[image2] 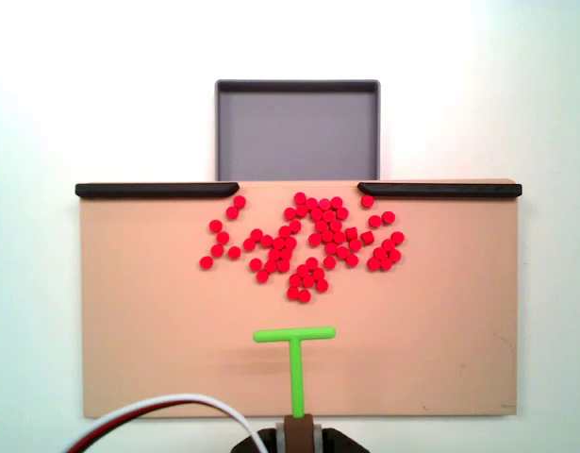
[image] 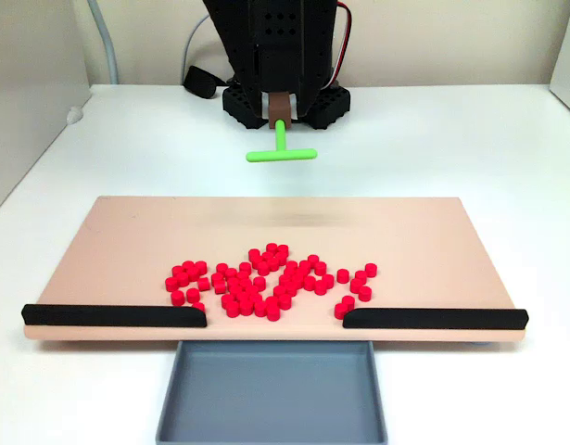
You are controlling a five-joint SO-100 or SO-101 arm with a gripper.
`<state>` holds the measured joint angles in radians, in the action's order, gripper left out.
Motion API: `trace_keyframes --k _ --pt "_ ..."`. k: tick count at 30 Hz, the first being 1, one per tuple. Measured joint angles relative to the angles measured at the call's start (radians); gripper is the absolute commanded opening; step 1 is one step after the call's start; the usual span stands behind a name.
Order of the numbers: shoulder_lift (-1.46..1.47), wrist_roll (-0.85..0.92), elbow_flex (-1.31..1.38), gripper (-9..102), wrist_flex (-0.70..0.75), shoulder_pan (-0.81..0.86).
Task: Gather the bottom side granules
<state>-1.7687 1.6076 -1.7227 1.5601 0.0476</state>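
**Granules loose on board, tray bare, pincer clamped on T-tool**

Grey tray (image: pixel 272 394) sits on the white counter (image: pixel 451 139), butted against the board's (image: pixel 127 232) barred edge, centred on the gap between the two black bars (image: pixel 113 316). Nothing lies in the tray in either fixed view.

Board is a tan flat slab. The bars run along the tray-side edge, one to each side, with an opening between them. The other three edges carry no rim. Open board surface lies to both sides of the granules and between them and the edge away from the tray.

Granules (image2: pixel 304 241): several dozen small bright red short cylinders, scattered in a loose, uneven cluster on the board near the bars, widest across the gap; a few lie just beside the bar ends. None are in the tray.

Pincer (image2: pixel 296 422) is clenched on the stem of the green T-tool (image2: pixel 294 354); crossbar points toward the granules, apart from them.
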Motion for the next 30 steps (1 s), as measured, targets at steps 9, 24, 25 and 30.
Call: trace_keyframes --k 9,24,25,30 --pt "0.006 0.000 -0.054 4 -0.011 0.002" --pt "-0.089 -0.020 -0.311 4 -0.216 0.002" --pt "-0.089 -0.021 -0.322 4 -0.232 0.002" --pt "-0.089 -0.026 -0.373 3 -0.298 0.002"
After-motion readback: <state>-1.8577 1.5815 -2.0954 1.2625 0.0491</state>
